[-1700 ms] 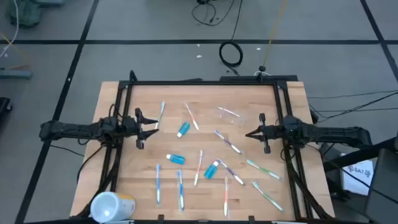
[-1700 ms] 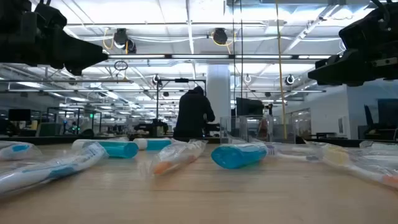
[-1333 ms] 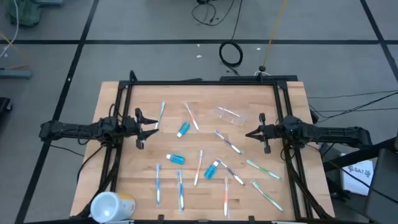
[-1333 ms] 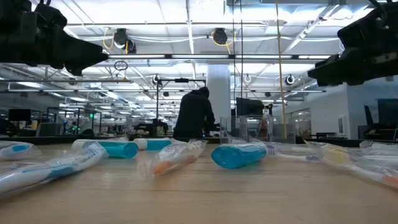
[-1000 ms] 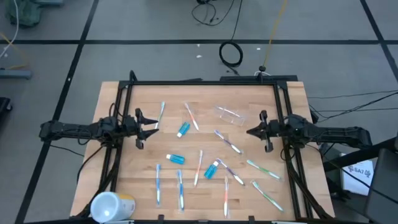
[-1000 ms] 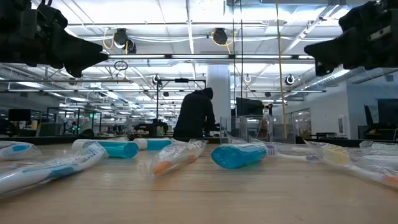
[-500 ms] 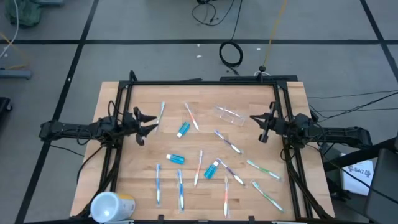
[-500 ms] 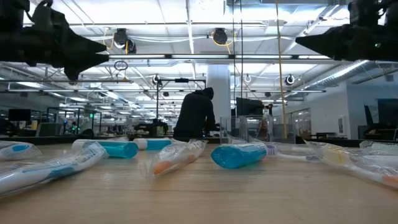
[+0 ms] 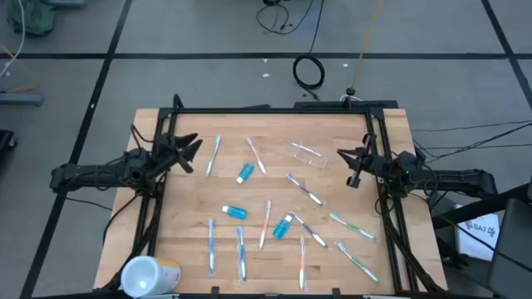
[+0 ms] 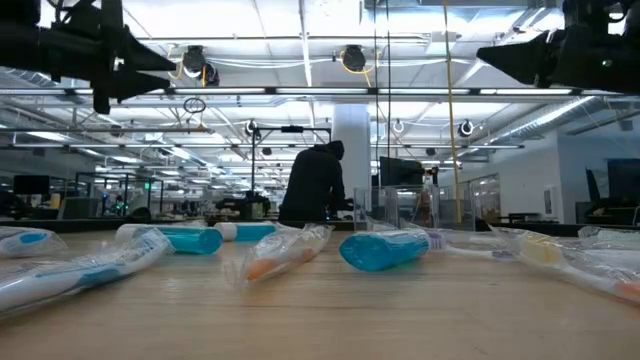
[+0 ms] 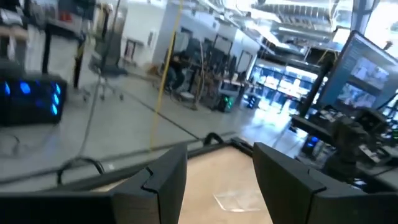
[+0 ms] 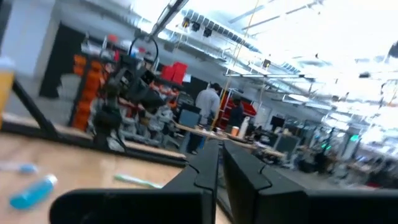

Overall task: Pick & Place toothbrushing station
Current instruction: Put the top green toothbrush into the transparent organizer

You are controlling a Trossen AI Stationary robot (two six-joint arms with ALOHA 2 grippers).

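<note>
Several thin toothbrushes lie flat and scattered over the wooden table. Among them lie small blue toothpaste tubes, one of them close to the low camera. A clear plastic box lies toward the far right. My left gripper hangs open above the table's left side, with the box far ahead of its fingers. My right gripper hangs shut above the right side, just right of the box. Neither holds anything.
A large white and yellow cylinder lies at the near left corner. A black frame runs along the far edge and both sides of the table. In the room beyond the far edge, a person stands with their back turned.
Both grippers have risen and rolled about their own axes. My left gripper has swung toward the table's far edge, still open. My right gripper has tipped its fingers upward and shifted a little toward the far edge. Nothing on the table has moved.
</note>
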